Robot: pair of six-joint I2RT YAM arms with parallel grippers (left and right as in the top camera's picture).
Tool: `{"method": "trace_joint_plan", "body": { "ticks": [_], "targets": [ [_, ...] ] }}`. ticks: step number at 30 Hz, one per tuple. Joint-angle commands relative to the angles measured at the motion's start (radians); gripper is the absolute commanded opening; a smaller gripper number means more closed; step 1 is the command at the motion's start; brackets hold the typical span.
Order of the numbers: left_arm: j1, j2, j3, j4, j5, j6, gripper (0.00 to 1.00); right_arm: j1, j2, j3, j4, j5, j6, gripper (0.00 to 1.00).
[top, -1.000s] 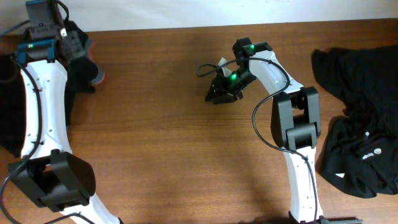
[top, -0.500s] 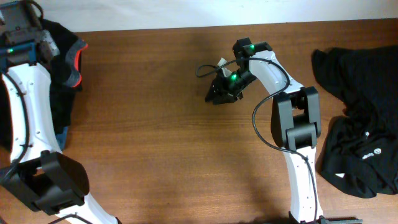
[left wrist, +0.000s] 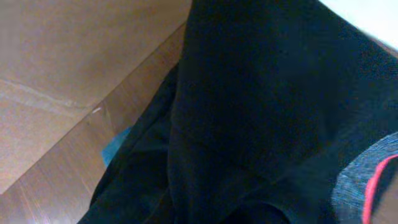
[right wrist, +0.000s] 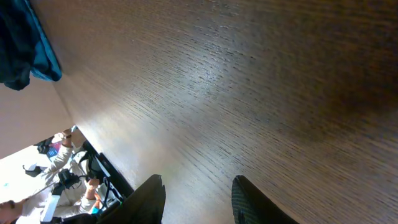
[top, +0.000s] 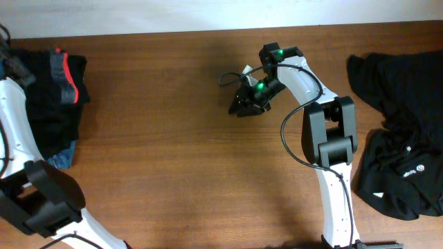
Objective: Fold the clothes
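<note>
Hauling the trousers to the far left

Over the last second the left arm (top: 14, 124) has swung further left, taking the black trousers (top: 48, 104) with it. They now lie bunched at the far-left edge of the table (top: 173, 152), red-edged waistband (left wrist: 357, 186) showing. Fabric hides the left gripper's fingers; it is closed, seemingly on the trousers. The right gripper (right wrist: 198, 200) is unmoved mid-table, jaws apart, empty. Other clothes (top: 408, 131) are heaped far right. Judgement: nothing is folded yet.

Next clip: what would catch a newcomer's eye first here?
The black trousers with a red-edged grey waistband lie bunched at the far left of the table. A heap of black clothes covers the right edge, and the right gripper hovers open and empty over bare wood mid-table.
</note>
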Motion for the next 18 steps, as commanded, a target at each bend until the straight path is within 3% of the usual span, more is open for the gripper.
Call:
{"method": "trace_joint_plan", "body": {
  "ticks": [1,3,5,10,13,18],
  "targets": [
    [0.048,0.037,0.025,-0.001,-0.026,-0.012,0.11,0.003,0.016,-0.005,-0.008,-0.024,-0.014,0.39],
    [0.067,0.05,0.025,-0.004,-0.026,-0.012,0.46,0.003,0.016,-0.005,-0.011,-0.024,-0.014,0.4],
    [0.091,0.055,0.025,-0.004,-0.026,-0.012,0.65,0.003,0.016,-0.005,-0.014,-0.024,-0.014,0.4],
    [0.184,0.055,0.025,-0.022,-0.022,-0.021,0.74,0.003,0.016,-0.005,-0.025,-0.024,-0.014,0.4],
    [0.208,0.053,0.026,-0.06,0.067,-0.019,0.76,0.003,0.016,-0.005,-0.029,-0.02,-0.015,0.4],
    [0.175,0.028,0.027,-0.087,0.386,-0.003,0.76,-0.009,-0.002,0.007,-0.033,0.077,-0.04,0.4]
  ]
}}
